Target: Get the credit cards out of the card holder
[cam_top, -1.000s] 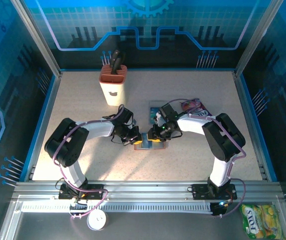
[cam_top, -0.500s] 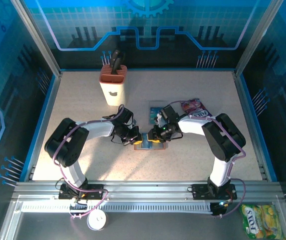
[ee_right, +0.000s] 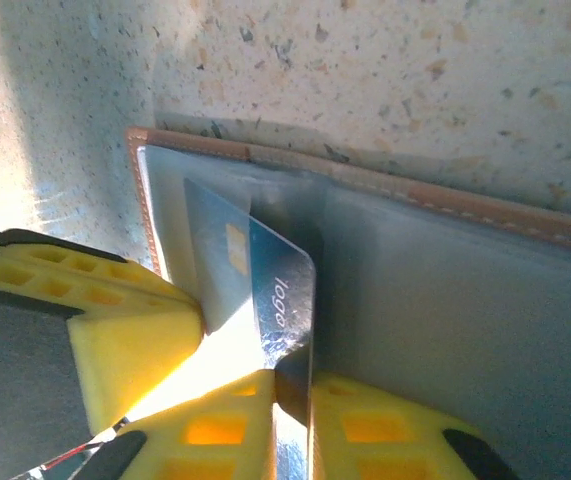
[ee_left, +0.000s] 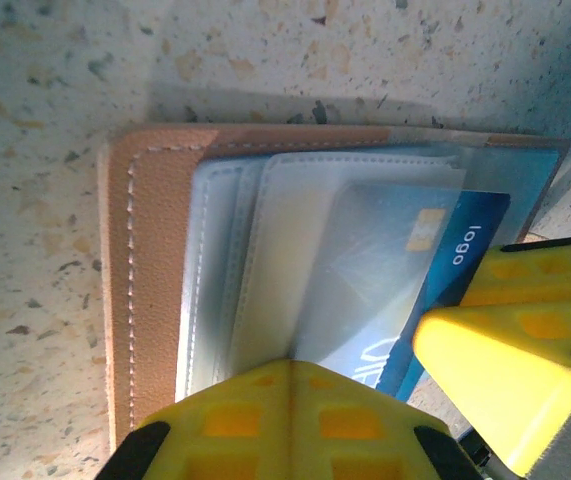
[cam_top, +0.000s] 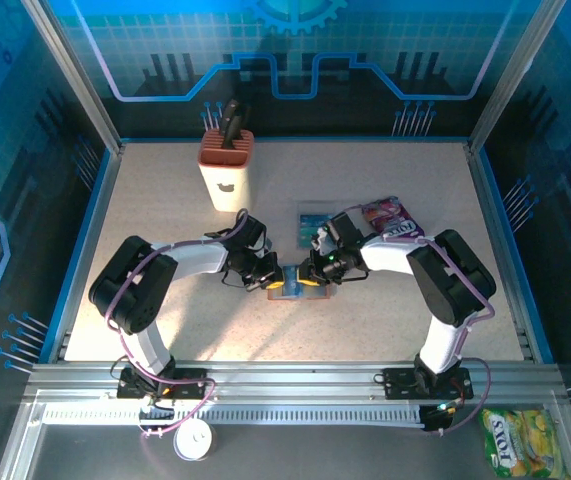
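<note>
The left end effector [ee_left: 290, 405] has its yellow padded fingers pressed together, pinching nothing. Its tip bears down on the left part of the open brown leather-look bifold card holder [ee_left: 155, 290], pinning it flat to the speckled beige worktop [ee_left: 45, 120].

The card holder lies mid-worktop between the two arms, and from overhead its long axis runs left to right. A teal-blue plastic credit card [ee_left: 435, 270] with a gold chip pokes partway out of the blue-grey inner pockets, its free end towards the right arm.

The right end effector [ee_right: 290, 390] is closing on that free end, with the card's thin edge between its two yellow pads. The card is tilted up off the card holder.

The next move seems to turn on one relation. The card's buried end lies towards the left end effector and its free end towards the right one. A pull across the card's long axis, rightwards and away from the pinning arm, should slide it clear of the pocket. A pull along that axis would likely wedge it against the pocket seams. The right arm is the one placed to draw the card, while the left only holds the card holder down.

The pale pocket layers hide whether more cards sit inside.
</note>
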Controlling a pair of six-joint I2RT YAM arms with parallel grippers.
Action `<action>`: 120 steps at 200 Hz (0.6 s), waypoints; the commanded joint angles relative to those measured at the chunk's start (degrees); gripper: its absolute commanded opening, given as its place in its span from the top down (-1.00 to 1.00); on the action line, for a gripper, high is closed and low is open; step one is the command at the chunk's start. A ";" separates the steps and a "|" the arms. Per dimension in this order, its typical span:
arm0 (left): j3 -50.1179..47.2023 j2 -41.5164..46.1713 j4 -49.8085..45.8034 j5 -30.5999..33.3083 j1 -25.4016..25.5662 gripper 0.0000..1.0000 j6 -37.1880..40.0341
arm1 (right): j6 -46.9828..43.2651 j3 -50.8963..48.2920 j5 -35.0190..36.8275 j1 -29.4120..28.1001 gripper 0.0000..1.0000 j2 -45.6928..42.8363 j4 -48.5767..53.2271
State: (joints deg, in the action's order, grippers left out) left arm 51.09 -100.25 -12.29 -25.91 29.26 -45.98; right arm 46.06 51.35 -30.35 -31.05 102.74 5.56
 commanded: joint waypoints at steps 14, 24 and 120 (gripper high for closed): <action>0.70 -1.35 -3.01 1.40 0.01 1.00 1.15 | 0.91 -2.21 -1.15 0.71 0.73 -1.88 -1.88; 0.73 -1.28 -3.13 1.53 -0.02 1.00 1.22 | 0.80 -2.55 -0.79 0.89 0.75 -2.20 -1.78; 1.36 -0.87 -3.04 0.96 0.01 1.00 1.24 | -3.38 -4.89 2.31 3.97 0.79 -8.38 3.96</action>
State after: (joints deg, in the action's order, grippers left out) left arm 51.29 -100.25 -12.62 -25.89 29.26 -45.98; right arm 45.32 47.11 -29.61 -28.18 96.71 5.74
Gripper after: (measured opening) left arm 0.051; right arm 0.109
